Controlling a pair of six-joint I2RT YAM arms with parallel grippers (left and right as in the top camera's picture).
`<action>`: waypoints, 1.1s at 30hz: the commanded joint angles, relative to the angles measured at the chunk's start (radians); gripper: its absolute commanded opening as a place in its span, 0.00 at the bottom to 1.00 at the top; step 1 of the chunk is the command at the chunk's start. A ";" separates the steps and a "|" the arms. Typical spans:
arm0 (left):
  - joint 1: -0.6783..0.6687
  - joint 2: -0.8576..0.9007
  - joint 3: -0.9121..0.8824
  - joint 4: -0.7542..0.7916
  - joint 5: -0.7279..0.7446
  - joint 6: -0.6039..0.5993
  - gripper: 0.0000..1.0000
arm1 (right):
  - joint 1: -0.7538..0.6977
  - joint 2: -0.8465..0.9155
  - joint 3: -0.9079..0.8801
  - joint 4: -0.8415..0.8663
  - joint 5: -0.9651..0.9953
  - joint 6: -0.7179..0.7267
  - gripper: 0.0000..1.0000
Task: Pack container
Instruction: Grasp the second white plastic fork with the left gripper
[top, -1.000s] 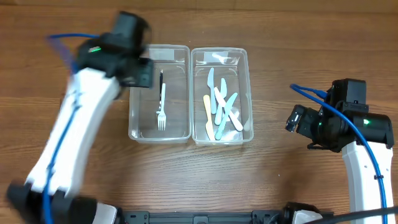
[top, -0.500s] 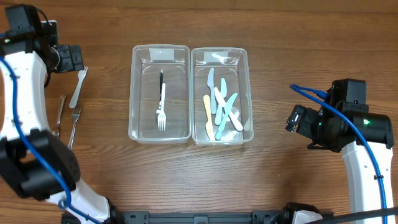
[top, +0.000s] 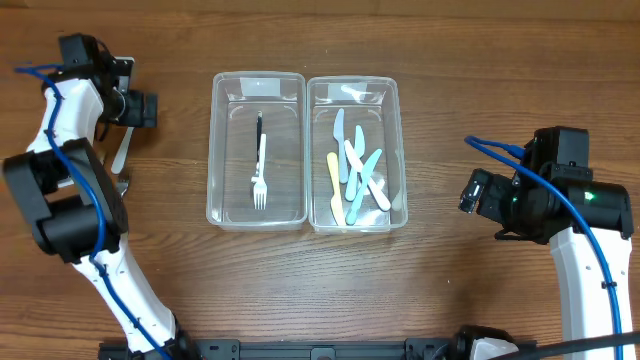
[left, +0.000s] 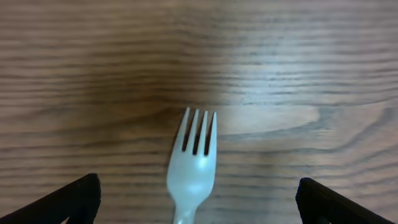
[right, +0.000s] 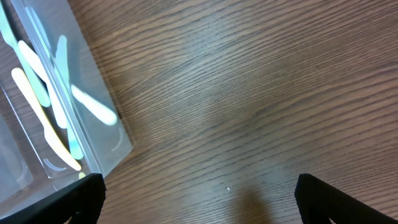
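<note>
Two clear plastic containers stand side by side in the overhead view. The left container (top: 213, 150) holds a white fork (top: 260, 172) and a dark utensil (top: 259, 125). The right container (top: 400, 150) holds several pastel knives (top: 355, 170). My left gripper (top: 137, 108) is open at the far left of the table, just above a loose white fork (left: 192, 163) that lies between its fingertips (left: 196, 202). That fork is partly hidden by the arm in the overhead view (top: 118, 156). My right gripper (top: 474, 192) is open and empty (right: 199, 199) over bare table right of the containers.
The right container's corner (right: 118, 144) and its knives (right: 37, 74) show at the left of the right wrist view. Another loose fork (top: 122, 184) lies near the left arm, mostly hidden. Blue cables run along both arms.
My left arm has swung from above the left container out to the table's far left and now hovers over the loose white fork. The right arm has not moved.
</note>
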 joint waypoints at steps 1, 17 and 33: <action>-0.001 0.034 -0.002 0.011 0.025 0.039 1.00 | 0.005 -0.006 0.000 0.006 -0.006 -0.006 1.00; -0.001 0.103 -0.002 0.019 0.025 0.033 0.72 | 0.005 -0.006 0.000 0.002 -0.006 -0.006 1.00; -0.001 0.103 -0.002 0.012 0.023 0.034 0.24 | 0.005 -0.006 0.000 0.003 -0.005 -0.006 1.00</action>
